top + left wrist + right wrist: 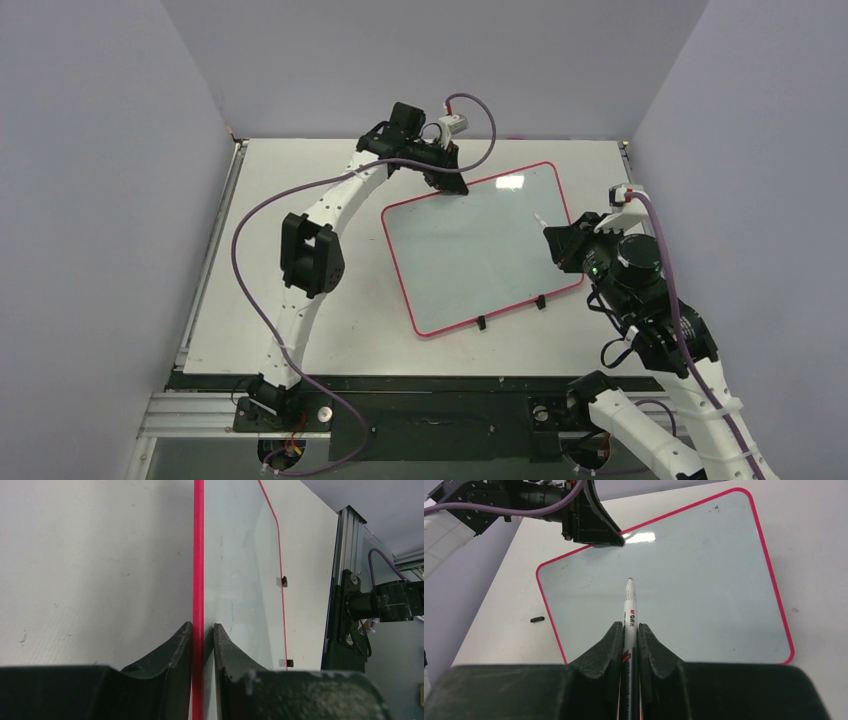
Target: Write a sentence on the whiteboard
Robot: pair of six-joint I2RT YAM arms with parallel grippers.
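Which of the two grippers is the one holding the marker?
The right gripper: the marker sticks out between its fingers, over the whiteboard. The left gripper holds no pen; it clamps the whiteboard's red rim.

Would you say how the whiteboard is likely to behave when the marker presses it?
The whiteboard looks thin and stiff, so it probably won't flex. Tilted up from the smooth table, it may slide; the left gripper clamped on its rim likely steadies it.
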